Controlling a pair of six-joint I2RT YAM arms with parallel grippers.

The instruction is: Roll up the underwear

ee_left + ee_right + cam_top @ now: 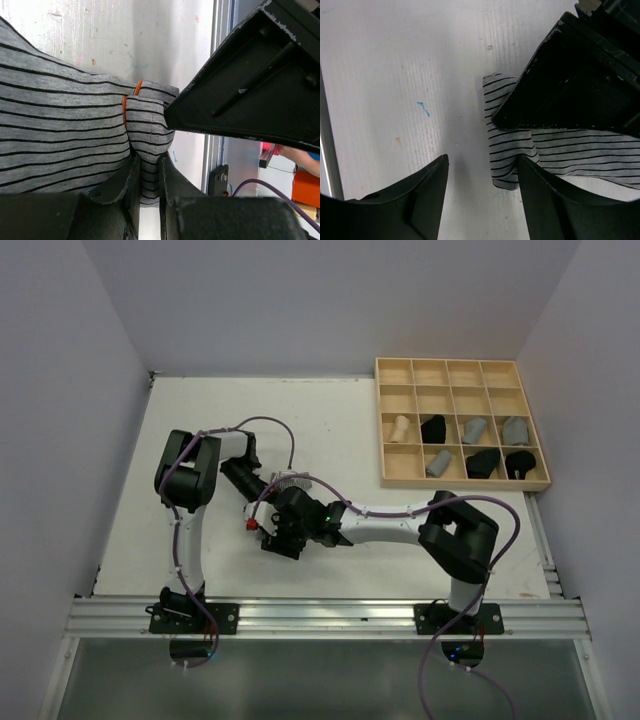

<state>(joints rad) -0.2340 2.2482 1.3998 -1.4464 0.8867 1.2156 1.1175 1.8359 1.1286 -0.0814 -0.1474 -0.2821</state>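
A grey underwear (60, 135) with thin black stripes and orange trim lies flat on the white table. In the top view only a sliver of this underwear (292, 480) shows behind the two wrists. My left gripper (149, 162) is shut on a bunched fold at its edge, with cloth filling the narrow gap between the fingers. My right gripper (482, 159) stands open just above the table. The folded end of the underwear (510, 145) lies next to its right finger (540, 195). Both grippers meet mid-table, and the left gripper's black body covers part of the cloth in the right wrist view.
A pale wooden grid tray (462, 362) sits at the back right, holding several rolled garments: tan (401, 428), black (433, 428) and grey (515, 427). The aluminium rail (330, 615) runs along the near edge. Purple cables loop over both arms.
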